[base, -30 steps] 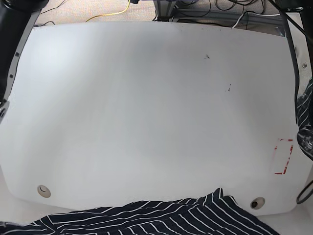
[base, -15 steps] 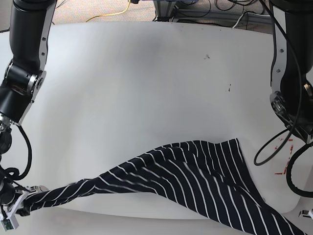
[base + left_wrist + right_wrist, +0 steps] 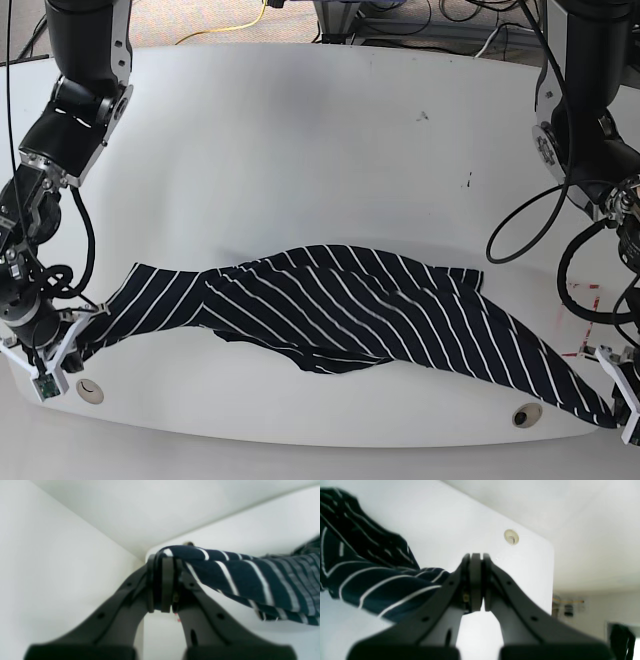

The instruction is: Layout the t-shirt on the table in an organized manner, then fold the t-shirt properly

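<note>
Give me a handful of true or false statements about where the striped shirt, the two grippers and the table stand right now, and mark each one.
1. The dark navy cloth t-shirt with thin white stripes is stretched between both grippers. True.
2. The left gripper is open and empty. False: it is shut on the t-shirt.
3. The t-shirt lies neatly folded. False: it is twisted and bunched across the smooth white table.
4. The right gripper is shut on the t-shirt. True.
5. The t-shirt sits at the table's far edge. False: it is near the front edge.

The t-shirt (image 3: 350,310) is soft, matt knit cloth, navy with thin white stripes. The table (image 3: 300,150) under it is smooth white laminate with a faint sheen. Both grippers' fingers (image 3: 165,587) look like matt dark plastic.
</note>
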